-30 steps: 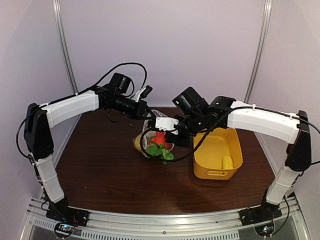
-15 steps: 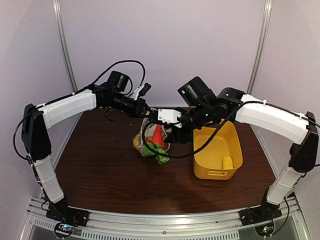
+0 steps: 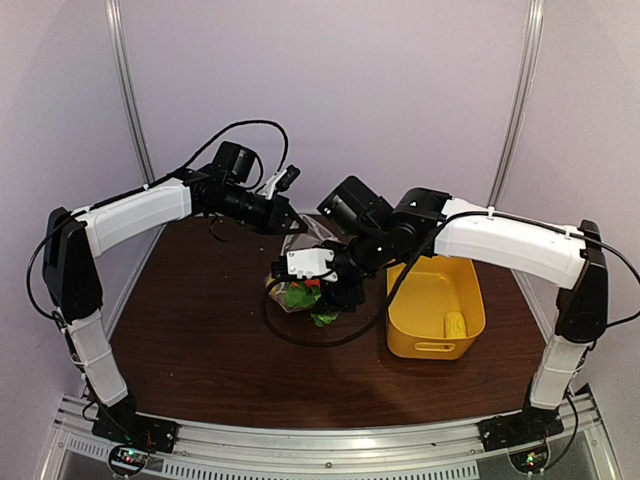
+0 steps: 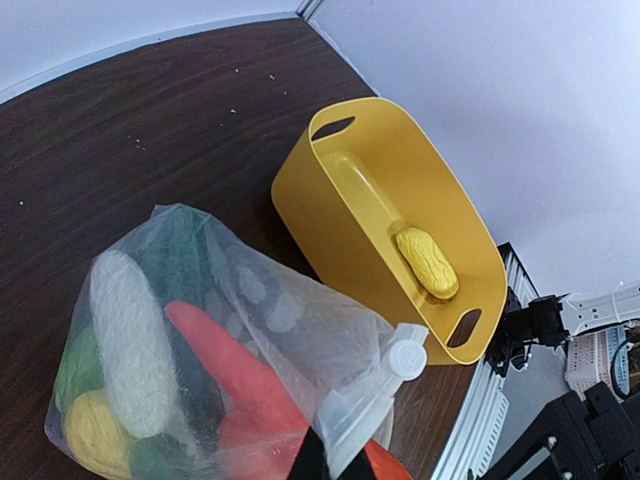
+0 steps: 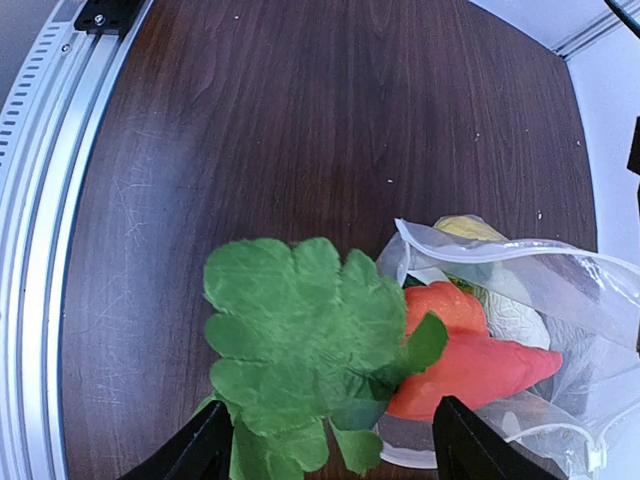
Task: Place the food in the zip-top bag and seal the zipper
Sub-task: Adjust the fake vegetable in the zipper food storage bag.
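The zip-top bag [image 4: 250,300] hangs from its mouth edge, and my left gripper [image 4: 330,465] is shut on the zipper strip just below the white slider tab [image 4: 405,357]. Inside it lie food pieces: a white one [image 4: 125,340], a red-orange carrot [image 4: 225,365] and yellow and green bits. In the right wrist view the carrot [image 5: 470,360] lies in the bag mouth [image 5: 500,250] with its green leaves [image 5: 300,340] sticking out over the table. My right gripper [image 5: 335,450] is open, its fingers [image 5: 200,450] wide on either side of the leaves. From above, the right gripper [image 3: 330,292] covers the bag [image 3: 308,235].
A yellow basket [image 3: 470,300] stands right of the bag with one yellow corn piece [image 3: 455,324] left inside; in the left wrist view the basket [image 4: 340,210] is close behind the bag. The metal rail [image 5: 40,200] runs along the table's near edge.
My right gripper has swung left over the bag mouth and opened, letting go of the carrot. The left gripper keeps its hold on the bag.
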`<state>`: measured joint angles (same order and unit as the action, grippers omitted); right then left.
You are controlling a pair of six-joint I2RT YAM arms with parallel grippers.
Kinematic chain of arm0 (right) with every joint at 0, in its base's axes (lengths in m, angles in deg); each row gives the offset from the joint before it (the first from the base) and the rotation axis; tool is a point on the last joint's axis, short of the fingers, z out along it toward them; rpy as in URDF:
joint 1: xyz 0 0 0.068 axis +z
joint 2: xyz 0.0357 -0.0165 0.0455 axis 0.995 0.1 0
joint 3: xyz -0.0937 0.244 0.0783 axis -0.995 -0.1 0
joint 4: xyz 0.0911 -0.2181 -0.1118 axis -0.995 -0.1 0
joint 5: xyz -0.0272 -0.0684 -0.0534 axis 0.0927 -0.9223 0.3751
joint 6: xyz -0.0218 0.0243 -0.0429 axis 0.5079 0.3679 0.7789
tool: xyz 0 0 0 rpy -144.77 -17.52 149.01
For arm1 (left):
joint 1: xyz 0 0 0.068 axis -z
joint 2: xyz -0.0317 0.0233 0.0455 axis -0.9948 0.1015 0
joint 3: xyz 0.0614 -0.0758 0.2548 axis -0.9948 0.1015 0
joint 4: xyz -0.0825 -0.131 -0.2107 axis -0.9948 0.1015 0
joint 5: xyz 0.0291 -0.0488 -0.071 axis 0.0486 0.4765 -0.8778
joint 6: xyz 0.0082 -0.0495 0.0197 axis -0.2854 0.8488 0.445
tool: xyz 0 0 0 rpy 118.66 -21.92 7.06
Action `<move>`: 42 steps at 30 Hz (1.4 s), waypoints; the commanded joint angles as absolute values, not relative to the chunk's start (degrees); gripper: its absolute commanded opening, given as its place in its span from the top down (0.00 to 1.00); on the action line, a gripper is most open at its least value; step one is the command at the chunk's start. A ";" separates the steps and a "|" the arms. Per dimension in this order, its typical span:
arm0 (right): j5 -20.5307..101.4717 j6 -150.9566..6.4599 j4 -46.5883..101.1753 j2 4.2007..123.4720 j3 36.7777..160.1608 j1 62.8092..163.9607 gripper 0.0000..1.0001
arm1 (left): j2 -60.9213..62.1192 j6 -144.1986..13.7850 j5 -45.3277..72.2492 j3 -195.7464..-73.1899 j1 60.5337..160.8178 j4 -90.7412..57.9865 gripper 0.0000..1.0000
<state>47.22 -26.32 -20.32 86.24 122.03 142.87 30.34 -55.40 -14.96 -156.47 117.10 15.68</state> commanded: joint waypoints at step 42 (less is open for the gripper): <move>35.21 -30.51 -19.00 91.98 134.33 139.89 0.64 | 27.97 -55.89 -18.09 -156.17 116.17 13.74 1.00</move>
